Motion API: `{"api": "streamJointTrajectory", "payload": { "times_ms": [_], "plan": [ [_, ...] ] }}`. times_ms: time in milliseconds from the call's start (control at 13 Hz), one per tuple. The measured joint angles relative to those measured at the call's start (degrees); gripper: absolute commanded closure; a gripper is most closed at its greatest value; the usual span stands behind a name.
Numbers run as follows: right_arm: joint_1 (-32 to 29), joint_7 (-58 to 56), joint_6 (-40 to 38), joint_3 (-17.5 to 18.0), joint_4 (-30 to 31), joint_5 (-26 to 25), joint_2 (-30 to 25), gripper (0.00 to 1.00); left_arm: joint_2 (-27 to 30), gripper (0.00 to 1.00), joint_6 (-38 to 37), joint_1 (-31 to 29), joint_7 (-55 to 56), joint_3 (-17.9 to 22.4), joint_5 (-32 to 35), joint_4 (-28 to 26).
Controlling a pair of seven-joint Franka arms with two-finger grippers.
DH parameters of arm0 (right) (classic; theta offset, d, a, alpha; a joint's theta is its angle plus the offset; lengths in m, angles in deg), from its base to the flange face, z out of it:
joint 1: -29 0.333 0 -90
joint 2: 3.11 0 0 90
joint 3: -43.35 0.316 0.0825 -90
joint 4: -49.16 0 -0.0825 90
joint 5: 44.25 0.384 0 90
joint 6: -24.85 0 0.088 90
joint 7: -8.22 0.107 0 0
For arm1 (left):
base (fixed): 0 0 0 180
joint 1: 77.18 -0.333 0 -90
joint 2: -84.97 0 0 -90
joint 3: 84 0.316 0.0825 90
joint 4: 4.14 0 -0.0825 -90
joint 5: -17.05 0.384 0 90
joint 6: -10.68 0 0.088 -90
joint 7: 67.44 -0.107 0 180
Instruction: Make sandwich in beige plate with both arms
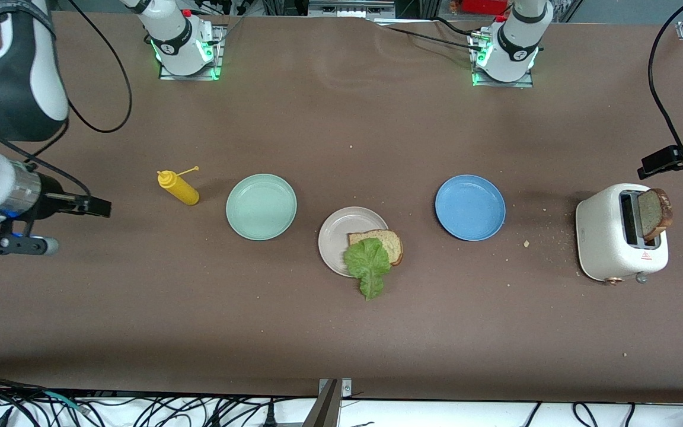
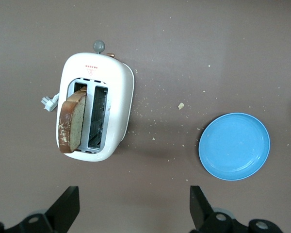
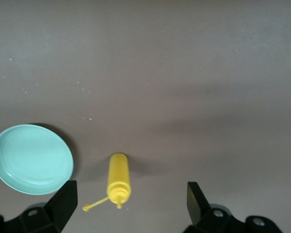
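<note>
- Both arms are white with black joint sections: right arm (image 1: 9,89), left arm (image 1: 519,29).
- The round bases glow green at the rim and sit on metal plates.
- Black cables trail from each arm.
- A red button shows near each base.
- The right arm's wrist has a silver band.
- The gripper fingers (image 2: 65,206) are black and wedge-shaped.

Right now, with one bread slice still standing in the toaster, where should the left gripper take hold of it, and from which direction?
Probably by the exposed upper part of the bread slice, coming straight down from above. It stands on edge in one slot of the toaster, so only its top shows; fingers on the two flat faces look safest. The left gripper hangs open above the table beside the toaster.
</note>
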Motion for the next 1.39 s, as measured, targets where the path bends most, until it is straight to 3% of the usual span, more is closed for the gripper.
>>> {"api": "streamJointTrajectory", "payload": {
  "times_ms": [231,385,848,1387],
  "plan": [
    [-0.21,-0.36,8.04,-0.29,8.16,2.47,-4.21,0.00,0.00,0.00,0.00,-0.01,0.00,-0.01,0.00,0.00],
    [-0.22,-0.42,9.25,-0.46,11.58,2.55,-6.27,0.00,0.00,0.00,0.00,-0.07,0.00,0.06,0.00,0.00],
    [-0.32,-0.89,8.93,-0.96,12.23,2.60,-7.44,0.00,-0.01,0.00,0.11,-0.98,-0.31,0.14,0.00,0.00],
    [-0.40,-2.08,7.60,-2.32,12.28,2.68,-7.47,0.00,-5.48,0.00,7.75,-8.78,-13.20,0.43,1.08,-0.78]
  ]
}}
